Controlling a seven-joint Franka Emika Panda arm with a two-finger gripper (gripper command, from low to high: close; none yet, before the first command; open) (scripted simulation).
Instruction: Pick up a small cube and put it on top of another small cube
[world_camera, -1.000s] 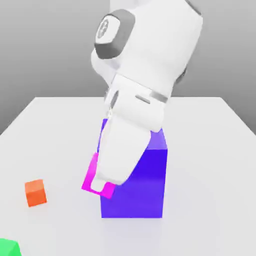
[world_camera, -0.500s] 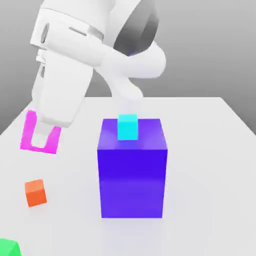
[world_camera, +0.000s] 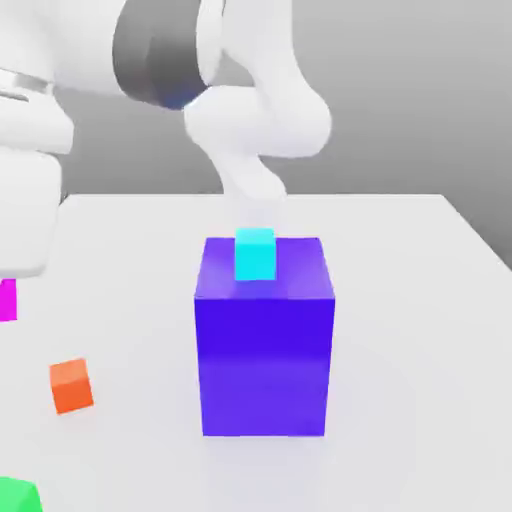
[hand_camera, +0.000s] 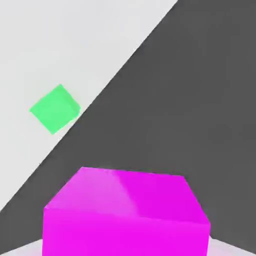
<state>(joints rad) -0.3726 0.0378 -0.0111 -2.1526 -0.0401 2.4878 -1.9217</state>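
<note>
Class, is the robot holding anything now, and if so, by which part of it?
Yes: the magenta cube, gripped by two opposite sides, one finger on each.

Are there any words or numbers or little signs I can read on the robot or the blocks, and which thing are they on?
No, I can't read any words, numbers or signs here. The cyan cube, the big blue-purple block, the orange cube, the green cube, the magenta cube and the robot arm show none.
</note>
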